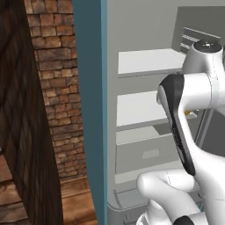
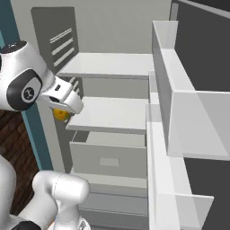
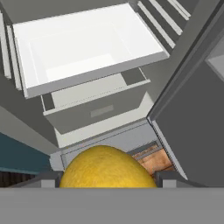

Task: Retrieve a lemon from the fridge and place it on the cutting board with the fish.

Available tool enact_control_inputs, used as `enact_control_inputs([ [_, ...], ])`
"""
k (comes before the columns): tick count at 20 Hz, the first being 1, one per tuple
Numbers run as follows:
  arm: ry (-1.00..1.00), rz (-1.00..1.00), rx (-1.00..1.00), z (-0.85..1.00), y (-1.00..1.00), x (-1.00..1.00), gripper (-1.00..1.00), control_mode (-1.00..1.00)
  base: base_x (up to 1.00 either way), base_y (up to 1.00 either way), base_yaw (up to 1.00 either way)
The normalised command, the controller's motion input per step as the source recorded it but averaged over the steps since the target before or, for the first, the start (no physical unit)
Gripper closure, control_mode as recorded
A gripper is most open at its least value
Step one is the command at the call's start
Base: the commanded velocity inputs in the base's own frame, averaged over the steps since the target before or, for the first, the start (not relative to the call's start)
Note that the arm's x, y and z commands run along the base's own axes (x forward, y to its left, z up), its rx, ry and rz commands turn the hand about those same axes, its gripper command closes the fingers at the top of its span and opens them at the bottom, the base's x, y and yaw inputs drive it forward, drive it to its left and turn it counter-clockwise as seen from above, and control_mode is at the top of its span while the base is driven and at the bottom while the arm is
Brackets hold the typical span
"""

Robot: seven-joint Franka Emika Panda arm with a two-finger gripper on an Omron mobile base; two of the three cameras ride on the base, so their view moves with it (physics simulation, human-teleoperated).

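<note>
Yellow lemon (image 3: 107,168): sits between the gripper (image 3: 107,181) fingers, at 6 o'clock in the hand view.
Claw: closed on the lemon, held wide.
Fridge (image 2: 112,114): shelves ahead at 12 o'clock.

lemon (image 3: 107,168) bottom cut by hand view's edge, mostly hidden behind pincer (image 2: 67,108) in right base view

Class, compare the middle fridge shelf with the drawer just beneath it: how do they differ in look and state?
The shelf is a flat white slab, while the drawer is a grey box with a front panel. The shelf is fixed in place; the drawer stands pulled out, its top open. Both sit inside the open fridge, and nothing shows on or in either.
</note>
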Motion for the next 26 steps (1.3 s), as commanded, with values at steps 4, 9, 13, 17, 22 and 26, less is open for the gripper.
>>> enact_control_inputs([
  [4,0.08,0.0,-0.01,-0.42,0.0,-0.13,1.0,-1.0,0.0,0.0,0.0],
  [9,0.06,0.0,0.0,-0.27,0.0,-0.01,1.0,-1.0,0.0,0.0,0.0],
  [13,0.0,0.0,0.0,0.0,0.0,0.0,1.0,-1.0,0.0,0.0,0.0],
  [17,0.0,0.0,0.0,0.0,0.0,-0.13,1.0,-1.0,0.0,0.0,0.0],
  [22,0.0,0.0,0.0,0.0,0.0,0.0,1.0,1.0,-0.63,0.01,0.0],
  [26,0.0,0.0,0.0,0.0,0.0,0.0,1.0,1.0,-0.86,0.0,-0.04],
])
